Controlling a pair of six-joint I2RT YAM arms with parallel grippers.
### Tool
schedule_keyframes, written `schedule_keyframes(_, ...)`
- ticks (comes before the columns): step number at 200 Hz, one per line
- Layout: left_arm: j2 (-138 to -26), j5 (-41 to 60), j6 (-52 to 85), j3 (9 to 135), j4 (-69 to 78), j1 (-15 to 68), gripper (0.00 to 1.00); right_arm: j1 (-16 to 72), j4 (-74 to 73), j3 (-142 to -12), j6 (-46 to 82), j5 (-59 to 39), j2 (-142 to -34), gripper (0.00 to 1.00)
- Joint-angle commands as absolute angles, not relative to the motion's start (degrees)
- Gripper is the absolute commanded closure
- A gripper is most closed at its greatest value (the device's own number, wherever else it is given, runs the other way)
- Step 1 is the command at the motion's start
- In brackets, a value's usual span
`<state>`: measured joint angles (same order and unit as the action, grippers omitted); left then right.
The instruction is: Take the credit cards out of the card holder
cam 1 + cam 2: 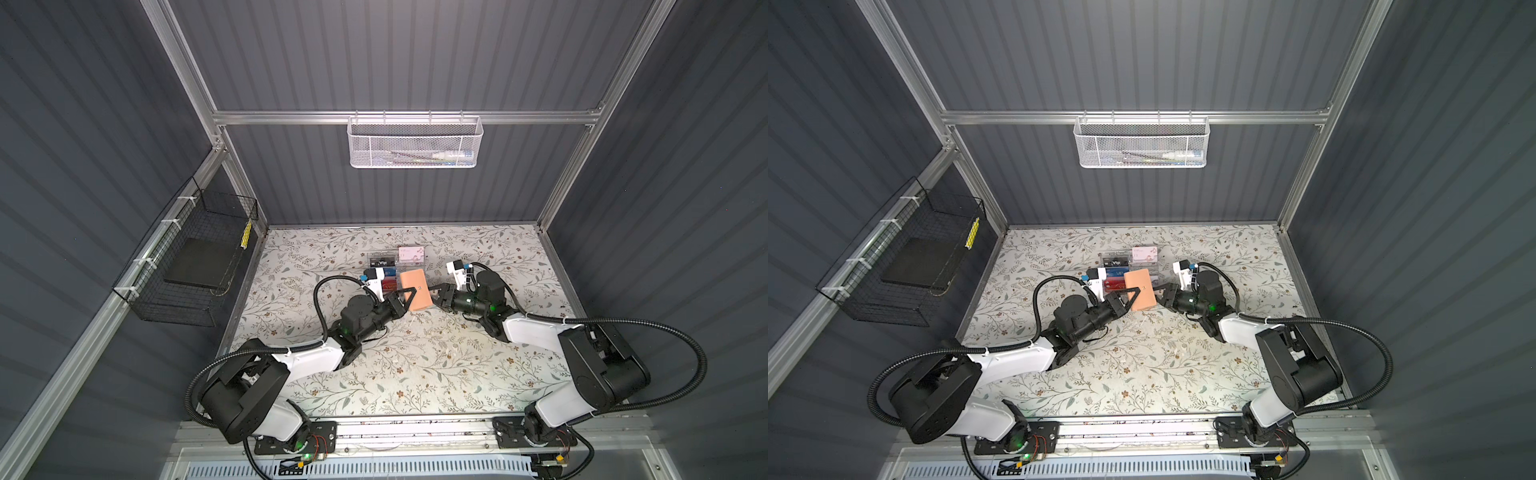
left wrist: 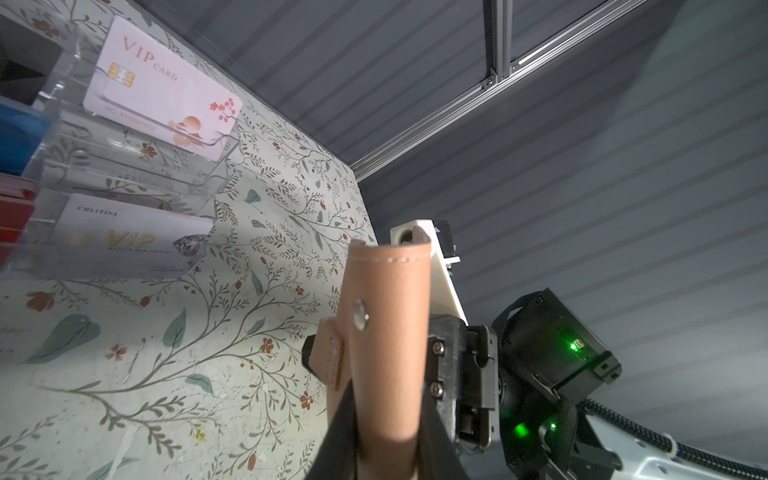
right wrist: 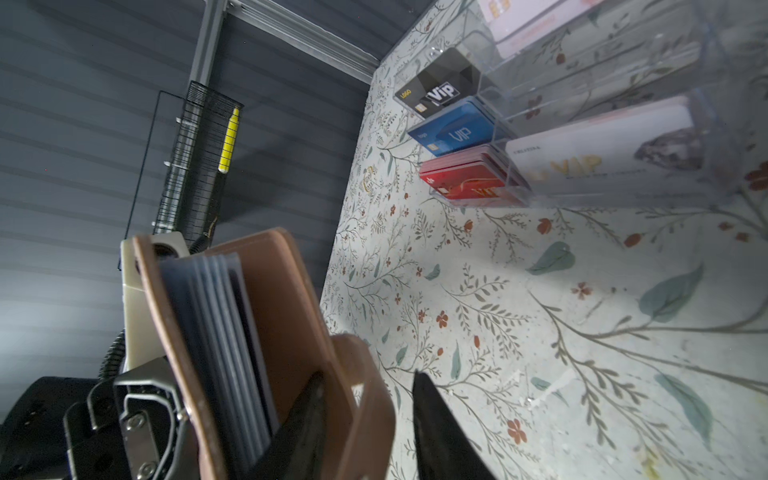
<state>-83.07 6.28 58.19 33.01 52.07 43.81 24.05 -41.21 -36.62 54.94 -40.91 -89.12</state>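
A table under a pale cloth printed with leaves and small flowers fills the lower middle of both top views. Dark grey ribbed panels on aluminium rails wall it in. At the left edge a black wire basket hangs on the side wall with a dark flat slab in it. At upper centre a white mesh basket hangs on the back rail. At the far middle of the table stands a clear acrylic rack. It holds the black card, the blue card and the red cards in one column, and a pink card and a white card in the other.

What lies in the mesh basket is too blurred to name. In both top views the left wrist camera mount covers part of the rack. The grey sleeves show edge-on, and whether any card sits in them cannot be told.

The card holder is at centre frame, just in front of the rack, held on edge between the two grippers. It is clear of the table. The left arm reaches in from the lower left with its elbow bent. The left gripper pinches the holder across its spine. The right arm comes from the lower right, forearm folded back toward centre. The right gripper has its jaws spread either side of the snap tab, with one finger clear of it.
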Motion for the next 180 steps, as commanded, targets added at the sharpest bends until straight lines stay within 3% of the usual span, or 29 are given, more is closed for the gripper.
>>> schedule_keyframes(1,-84.68,9.73,59.88,36.85,55.44,44.50,1.00,26.00,-50.28,-36.47,57.94,-49.55,-88.71,0.61)
schedule_keyframes(63,-89.63,11.11,64.37,42.77,56.80,44.09,1.00,24.61,-61.84,-35.72,66.31,-53.94,-88.04,0.60)
schedule_keyframes(180,-94.29,22.09,67.94,52.47,50.13,40.43,1.00,22.21,-53.82,-35.27,63.99,-52.22,-77.38,0.54)
